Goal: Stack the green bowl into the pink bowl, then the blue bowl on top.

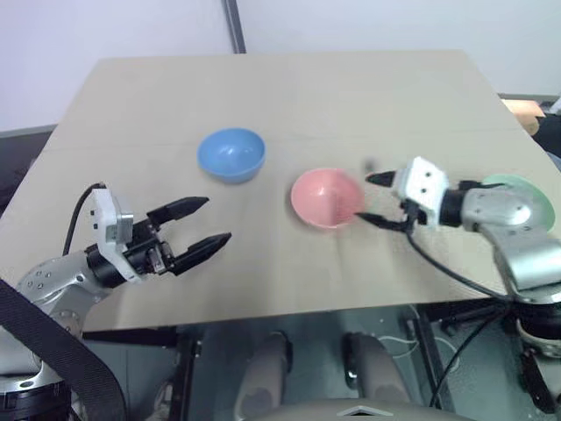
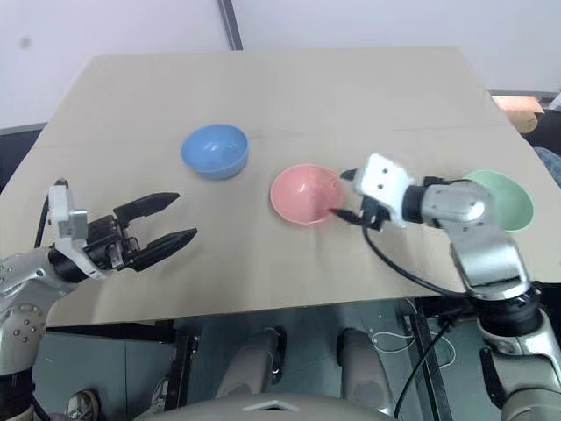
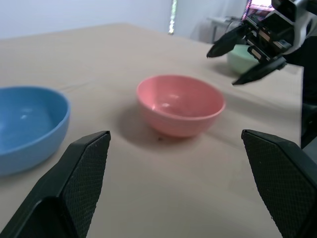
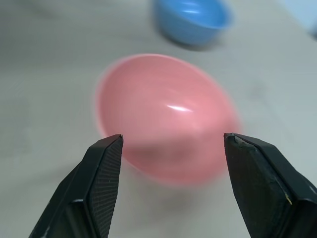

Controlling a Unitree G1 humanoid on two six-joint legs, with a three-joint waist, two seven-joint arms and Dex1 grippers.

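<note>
Three bowls stand apart on the tan table (image 1: 289,96). The blue bowl (image 1: 230,154) is left of centre, and the pink bowl (image 1: 326,197) sits upright and empty in the middle. Near the table's right edge is the green bowl (image 2: 504,197), partly hidden by my right forearm. My right gripper (image 1: 372,199) is open and empty just right of the pink bowl, pointing at it. In the right wrist view its fingers (image 4: 104,173) frame the pink bowl (image 4: 166,114). My left gripper (image 1: 215,219) hovers open and empty near the front left, below the blue bowl.
The table's front edge runs well below both grippers. A black cable (image 1: 447,272) hangs from my right wrist over that edge. A pole (image 1: 233,24) stands behind the table's far edge. Bare tabletop lies beyond the bowls.
</note>
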